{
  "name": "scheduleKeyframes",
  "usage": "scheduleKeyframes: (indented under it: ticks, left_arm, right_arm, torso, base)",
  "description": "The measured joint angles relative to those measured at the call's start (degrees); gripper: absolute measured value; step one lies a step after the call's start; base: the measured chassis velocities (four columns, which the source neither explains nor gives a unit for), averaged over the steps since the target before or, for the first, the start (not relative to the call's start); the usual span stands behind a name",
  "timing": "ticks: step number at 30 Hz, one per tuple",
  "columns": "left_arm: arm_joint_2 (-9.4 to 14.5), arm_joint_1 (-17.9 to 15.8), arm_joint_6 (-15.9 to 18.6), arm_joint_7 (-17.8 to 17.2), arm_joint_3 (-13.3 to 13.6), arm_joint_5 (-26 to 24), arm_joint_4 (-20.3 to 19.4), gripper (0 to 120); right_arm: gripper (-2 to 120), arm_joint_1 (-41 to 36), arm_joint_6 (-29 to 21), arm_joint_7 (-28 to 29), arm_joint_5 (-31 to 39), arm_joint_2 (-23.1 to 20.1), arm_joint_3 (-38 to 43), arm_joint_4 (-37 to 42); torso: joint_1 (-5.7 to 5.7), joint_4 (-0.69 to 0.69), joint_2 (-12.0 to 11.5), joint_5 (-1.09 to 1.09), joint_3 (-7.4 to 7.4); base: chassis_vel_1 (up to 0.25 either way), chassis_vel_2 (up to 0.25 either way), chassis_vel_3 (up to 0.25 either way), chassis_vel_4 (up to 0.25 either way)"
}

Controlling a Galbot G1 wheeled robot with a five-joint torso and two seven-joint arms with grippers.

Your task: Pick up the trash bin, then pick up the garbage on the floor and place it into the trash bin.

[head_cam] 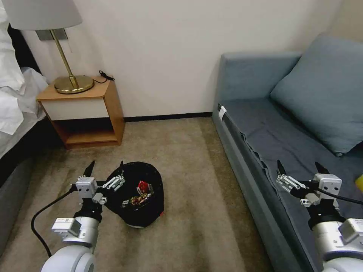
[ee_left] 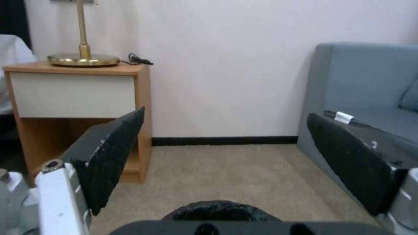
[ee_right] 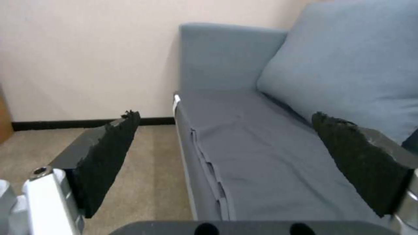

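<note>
Head view: the trash bin [head_cam: 138, 196] stands on the beige carpet [head_cam: 181, 151], tilted a little, its black bag lining crinkled around the rim. Inside it lie pieces of garbage [head_cam: 140, 192], among them a red-white wrapper and a dark-gold one. The left claw [head_cam: 107, 170] hangs just beside the bin on the side away from the sofa [head_cam: 287, 143], its two black fingers spread wide and holding nothing; one finger stands over the bin's rim, and whether it touches the bag cannot be told. The right claw [head_cam: 299, 167] hovers over the sofa's seat, well apart from the bin, fingers likewise spread wide and empty. Beyond the bin, against the wall, is a wooden nightstand [head_cam: 85, 113] carrying a brass lamp [head_cam: 72, 81].

Left wrist view: the left claw [ee_left: 224, 156] is wide open, with carpet and wall between its fingers and nothing gripped. The black crinkled edge of the bin [ee_left: 220, 210] shows close below the claw. The nightstand [ee_left: 78, 107] lies beyond the bin to one side, the sofa [ee_left: 365, 94] to the other.

Right wrist view: the right claw [ee_right: 224, 153] is wide open and empty, above the sofa's grey seat cover [ee_right: 261, 147], with a blue cushion [ee_right: 348, 68] behind it.
</note>
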Motion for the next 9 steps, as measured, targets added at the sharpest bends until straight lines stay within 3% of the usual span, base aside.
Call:
scheduleKeyframes:
  ticks: [9]
  left_arm:
    - [0.05,-0.03,0.02,0.00,-0.04,-0.06,0.09,100]
  right_arm:
    - [100,0.09,0.00,-0.04,0.07,-0.12,-0.05,-0.06]
  torso:
    - [0.00,0.00,0.00,0.00,0.00]
  base:
    - [0.000,0.000,0.000,0.000]
